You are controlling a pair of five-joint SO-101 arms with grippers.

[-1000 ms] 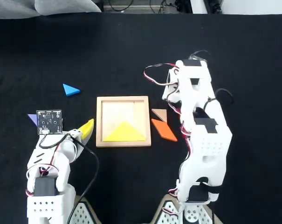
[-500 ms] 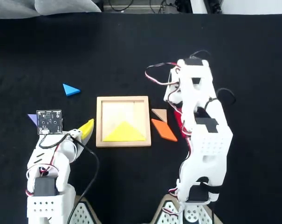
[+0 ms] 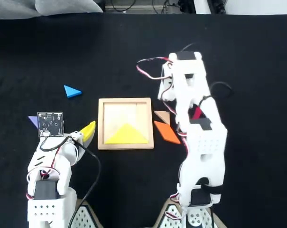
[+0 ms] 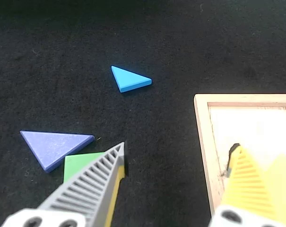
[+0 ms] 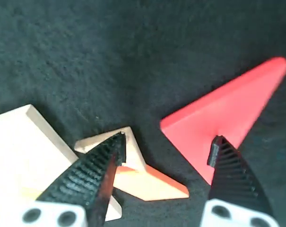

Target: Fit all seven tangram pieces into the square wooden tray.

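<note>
The square wooden tray (image 3: 101, 124) lies at the table's middle with a yellow triangle (image 3: 127, 135) in its near half. Left of it are a small blue triangle (image 3: 72, 91) and a purple triangle (image 3: 32, 121). In the left wrist view a green square (image 4: 78, 164) touches the purple triangle (image 4: 55, 144). My left gripper (image 4: 176, 156) stands open beside the tray's left edge (image 4: 202, 137). Right of the tray lie a tan piece (image 3: 162, 115), an orange parallelogram (image 3: 167, 132) and a red triangle (image 5: 228, 116). My right gripper (image 5: 169, 142) hangs open above the tan piece (image 5: 126, 139) and the red triangle.
Black cloth covers the whole table. The right arm (image 3: 188, 95) stands over the pieces right of the tray and hides most of the red triangle in the high view. Grey fabric (image 3: 48, 6) lies at the far left edge.
The right arm has swung left toward the tray, its wrist now right of and beyond the tan piece. The left arm and all pieces have stayed put.
</note>
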